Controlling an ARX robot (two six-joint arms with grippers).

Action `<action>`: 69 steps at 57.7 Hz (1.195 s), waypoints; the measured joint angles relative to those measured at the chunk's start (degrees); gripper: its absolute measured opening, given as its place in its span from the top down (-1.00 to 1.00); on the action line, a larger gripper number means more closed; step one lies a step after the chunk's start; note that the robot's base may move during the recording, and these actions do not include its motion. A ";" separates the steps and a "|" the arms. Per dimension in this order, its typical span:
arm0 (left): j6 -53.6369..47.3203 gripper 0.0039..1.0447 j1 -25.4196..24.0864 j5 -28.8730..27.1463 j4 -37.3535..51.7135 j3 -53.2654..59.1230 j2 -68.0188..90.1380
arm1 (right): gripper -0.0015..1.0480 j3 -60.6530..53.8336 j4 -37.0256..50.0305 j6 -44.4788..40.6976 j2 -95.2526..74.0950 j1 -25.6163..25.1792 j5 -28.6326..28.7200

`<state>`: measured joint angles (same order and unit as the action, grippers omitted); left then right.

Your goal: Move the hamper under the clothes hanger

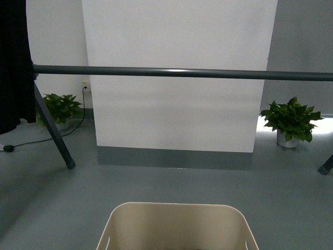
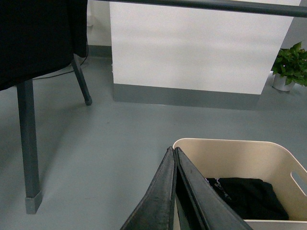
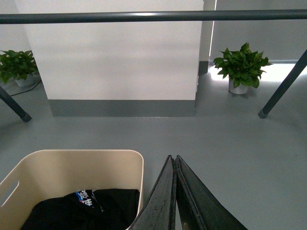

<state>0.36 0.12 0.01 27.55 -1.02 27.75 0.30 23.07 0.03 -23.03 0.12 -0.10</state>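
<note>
Setting: grey floor (image 1: 47, 208) is running back to a white wall panel (image 1: 177, 104), with a potted plant (image 1: 291, 122) sitting at either side of it.
Hamper: beige hamper (image 1: 177, 226) is sitting on the floor at the near edge of the front view, centred between the arms and short of the rack's bar, so the task looks unfinished and a forward push appears to be what remains.
Contents: dark clothing (image 3: 86, 208) is lying in the bottom of the tub, which likely makes it a little heavier to slide.
Clothes hanger: dark clothes hanger (image 1: 177, 73) is spanning the whole front view with its horizontal bar, its slanted legs reaching the floor well out to each side, leaving open floor beneath for the tub.
Left gripper: left gripper (image 2: 173, 151) is pointing ahead with its jaws pressed together on nothing, just outside the tub's left wall, seemingly placed to flank it.
Right gripper: right gripper (image 3: 172, 158) is likewise closed and empty, just outside the right wall; whether either arm is touching the tub cannot be told.
Hanging garment: black fabric (image 1: 13, 62) is hanging at the rack's left end.
</note>
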 joint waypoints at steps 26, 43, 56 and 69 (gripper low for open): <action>0.00 0.94 0.00 0.00 -10.97 0.00 -11.37 | 0.96 0.00 -9.42 0.00 9.57 0.00 0.02; 0.00 0.94 0.00 0.00 -15.85 0.00 -16.24 | 0.96 0.04 -16.63 0.02 15.96 0.00 0.02; -0.02 0.94 0.00 0.09 -24.00 0.00 -23.12 | 0.96 0.02 -22.97 0.00 22.75 0.00 0.17; -0.04 0.94 0.00 0.00 -27.43 0.00 -27.43 | 0.94 0.02 -23.04 -0.07 22.82 0.00 0.15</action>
<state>0.32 0.12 0.01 0.12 -1.02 0.32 0.32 0.03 -0.03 -0.21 0.12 0.05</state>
